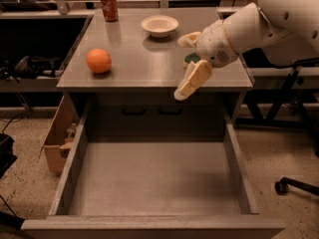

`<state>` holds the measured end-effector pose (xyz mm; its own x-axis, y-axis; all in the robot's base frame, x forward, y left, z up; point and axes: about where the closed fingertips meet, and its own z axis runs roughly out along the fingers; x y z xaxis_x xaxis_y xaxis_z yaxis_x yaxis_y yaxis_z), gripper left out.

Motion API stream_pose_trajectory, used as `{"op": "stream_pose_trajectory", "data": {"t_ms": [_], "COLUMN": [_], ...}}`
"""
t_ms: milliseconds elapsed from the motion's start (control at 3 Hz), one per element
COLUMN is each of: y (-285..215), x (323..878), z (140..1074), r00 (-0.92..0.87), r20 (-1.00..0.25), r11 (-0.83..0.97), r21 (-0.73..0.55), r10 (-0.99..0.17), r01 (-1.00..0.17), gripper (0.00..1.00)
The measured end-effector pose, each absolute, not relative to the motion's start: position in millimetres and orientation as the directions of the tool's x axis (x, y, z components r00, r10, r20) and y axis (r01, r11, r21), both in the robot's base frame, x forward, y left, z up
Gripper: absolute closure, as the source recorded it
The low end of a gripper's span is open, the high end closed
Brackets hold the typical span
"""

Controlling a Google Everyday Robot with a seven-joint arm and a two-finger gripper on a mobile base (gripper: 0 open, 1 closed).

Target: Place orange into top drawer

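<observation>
So the orange (98, 60) is sitting on the grey cabinet top (144, 66), over on the left half, a bit back from the front edge and well apart from everything else up there. The top drawer (75, 171) is pulled all the way out below it, so you look straight down at its flat grey bottom and plain sides.

The gripper (180, 67) hangs over the right side of the cabinet top, close to the front edge, on the end of the white arm (249, 26) that reaches in from the upper right. Its jaws are spread wide and hold nothing. One cream finger points up toward the bowl, while the other angles down and its tip pokes out past the front edge of the top. A green sponge (190, 59) peeks out between the two fingers, mostly hidden by them; I can't tell if anything touches it.

Further back there's a white bowl (159, 25) roughly mid-table and a red soda can (108, 5) in the far left corner. Under the top, behind the drawer, you can see a recessed panel (152, 116) with two dark handles. A cardboard box (54, 143) leans beside the cabinet on the left, on the speckled floor (279, 153).
</observation>
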<state>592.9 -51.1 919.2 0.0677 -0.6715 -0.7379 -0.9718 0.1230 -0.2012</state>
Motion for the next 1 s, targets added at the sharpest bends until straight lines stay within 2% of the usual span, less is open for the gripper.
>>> {"op": "stream_pose_trajectory", "data": {"t_ms": [333,667,1000], "y": [-50,-3,66], "x": [593,616,654], "z": [919,902,874], "r00": [0.069,0.08,0.048], "r20": [-0.738,-0.75,-0.757], "r11": [0.121,0.096,0.111], "r21": [-0.201,-0.188,-0.158], "r10": [-0.671,-0.657,-0.651], "r01": [-0.972,-0.977,-0.981], "gripper": [0.0,0.0,0.0]}}
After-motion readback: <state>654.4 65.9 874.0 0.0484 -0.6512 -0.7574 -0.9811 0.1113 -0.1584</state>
